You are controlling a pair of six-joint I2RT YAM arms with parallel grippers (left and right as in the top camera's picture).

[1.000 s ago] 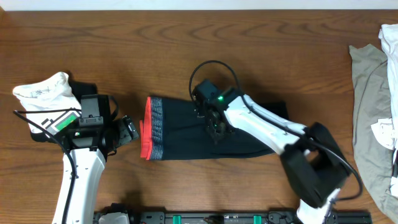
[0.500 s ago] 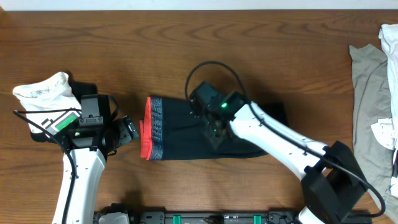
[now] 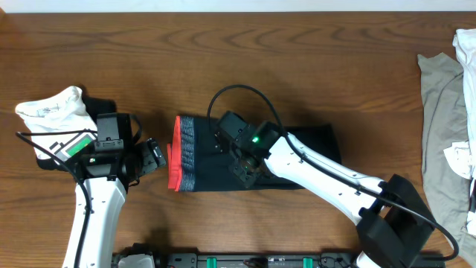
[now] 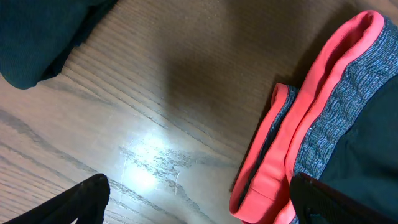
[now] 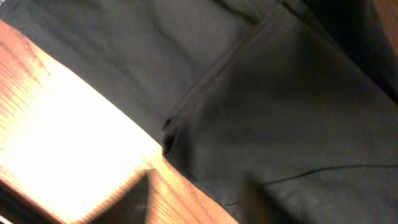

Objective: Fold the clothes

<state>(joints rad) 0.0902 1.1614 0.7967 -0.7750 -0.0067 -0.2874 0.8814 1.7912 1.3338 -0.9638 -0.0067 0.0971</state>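
1. Your left gripper (image 4: 208, 202) is spread wide and holds nothing. Its dark fingertips (image 4: 81, 198) show only at the two lower corners of the left wrist view, with bare wood between them
2. The waistband (image 4: 336, 106) of the black pants (image 3: 305, 152) lies just ahead of that gripper. It is grey with a red edge, and the doubled red rim runs close to the fingertip at the lower right of that view. You cannot tell whether they touch
3. Your right gripper (image 3: 242, 168) sits low over the pants, near their front edge and well to the right of the waistband end
4. In the right wrist view, the right gripper's fingers are two blurred dark shapes standing apart, with nothing pinched between them. A folded cloth edge and a strip of lit wood lie in the gap. Contact with the cloth cannot be told
5. The pants lie folded in a flat band across the middle of the table (image 3: 335, 59), waistband at the left end facing your left gripper
6. Bare wood runs along the far side of the pants and between their right end and the beige-grey tops (image 3: 439, 149), which lie at the right table edge, well apart
7. At the far left, a white green-printed piece (image 3: 52, 108) rests beside a dark garment (image 3: 100, 106), both close behind your left arm
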